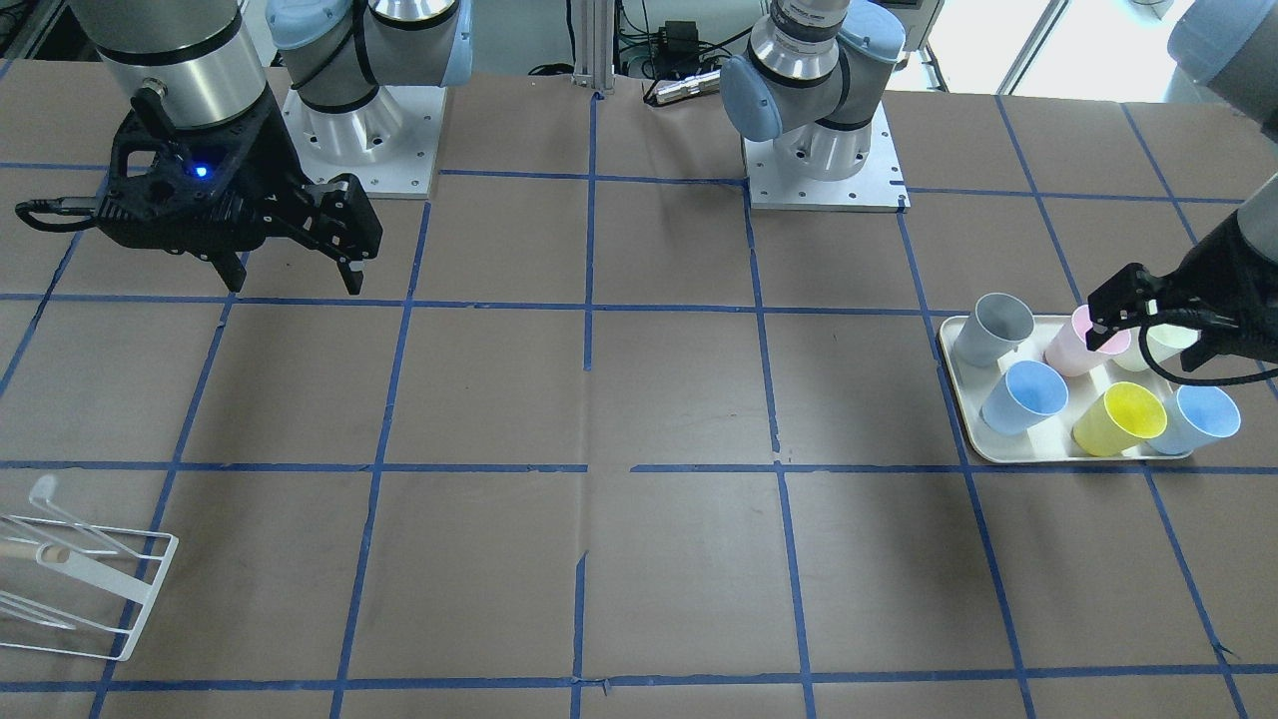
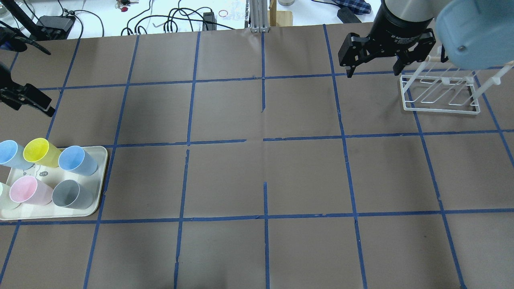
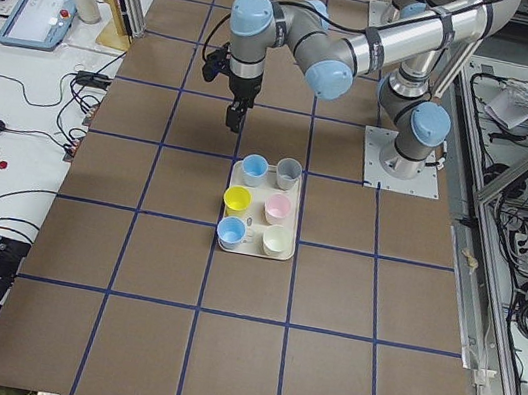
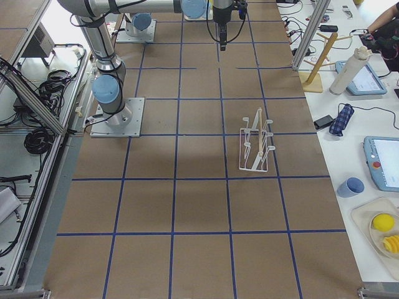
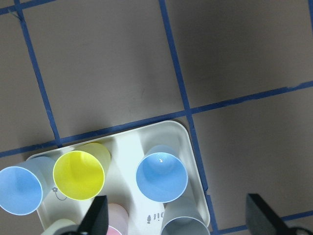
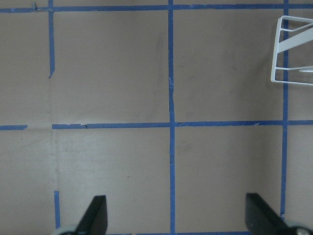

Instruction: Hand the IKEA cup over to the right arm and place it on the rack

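Two pale blue IKEA cups stand upright on the cream tray (image 2: 103, 176): one at its inner corner (image 2: 78, 160) (image 1: 1023, 396) (image 5: 161, 174), one at its outer end (image 2: 10, 154) (image 1: 1198, 419) (image 5: 19, 191). My left gripper (image 1: 1140, 340) (image 5: 176, 198) is open and empty, hovering over the tray above the cups. My right gripper (image 2: 373, 70) (image 1: 295, 288) (image 6: 173, 198) is open and empty, hanging above the table just left of the white wire rack (image 2: 441, 94) (image 1: 80, 579) (image 4: 257, 142). The rack holds nothing.
The tray also carries a yellow cup (image 2: 40, 152), a pink cup (image 2: 26, 190), a grey cup (image 2: 72, 194) and a pale cup (image 2: 2, 194) at the frame edge. Brown paper with blue tape lines (image 2: 265, 140) covers the table between tray and rack.
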You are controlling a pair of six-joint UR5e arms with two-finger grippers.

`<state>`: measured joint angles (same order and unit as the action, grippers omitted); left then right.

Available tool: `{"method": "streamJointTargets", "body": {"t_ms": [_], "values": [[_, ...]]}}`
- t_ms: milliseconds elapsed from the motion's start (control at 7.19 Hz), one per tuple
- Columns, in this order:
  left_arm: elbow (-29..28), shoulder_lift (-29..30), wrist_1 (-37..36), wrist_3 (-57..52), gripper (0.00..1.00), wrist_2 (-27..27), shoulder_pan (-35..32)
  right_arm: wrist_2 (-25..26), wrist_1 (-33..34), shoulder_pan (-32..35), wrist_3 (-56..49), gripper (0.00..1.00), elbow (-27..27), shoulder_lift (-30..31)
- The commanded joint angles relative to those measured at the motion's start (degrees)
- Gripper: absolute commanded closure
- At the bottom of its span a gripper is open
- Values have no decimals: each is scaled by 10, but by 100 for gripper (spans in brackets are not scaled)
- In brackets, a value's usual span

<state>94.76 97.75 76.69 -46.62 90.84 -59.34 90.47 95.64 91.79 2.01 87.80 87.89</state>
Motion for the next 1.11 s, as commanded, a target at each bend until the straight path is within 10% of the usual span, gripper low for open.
{"method": "streamJointTargets", "body": {"t_ms": [0, 974], "values": [[60, 32, -129, -69, 0, 1, 15, 1, 0, -3, 0, 0, -2, 1], [119, 85, -177, -150, 1, -6, 54, -6, 1, -13, -2, 1, -3, 1]]}}
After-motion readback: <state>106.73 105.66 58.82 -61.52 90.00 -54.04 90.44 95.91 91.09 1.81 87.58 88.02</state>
